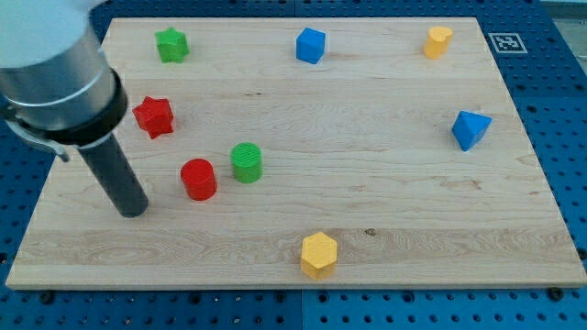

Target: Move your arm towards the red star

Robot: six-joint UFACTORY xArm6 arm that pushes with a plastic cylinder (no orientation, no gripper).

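The red star (pixel 153 116) lies on the wooden board (pixel 385 211) at the view's left. My rod comes down from the upper left, and my tip (pixel 134 213) rests on the board below the red star and slightly to its left. The tip is apart from the star. A red cylinder (pixel 198 179) stands just right of the tip, with a gap between them.
A green cylinder (pixel 246 162) stands right of the red cylinder. A green star (pixel 171 44), a blue cube (pixel 310 45) and a yellow heart (pixel 438 41) sit along the top. A blue block (pixel 470 129) is at the right; a yellow hexagon (pixel 319 254) at the bottom.
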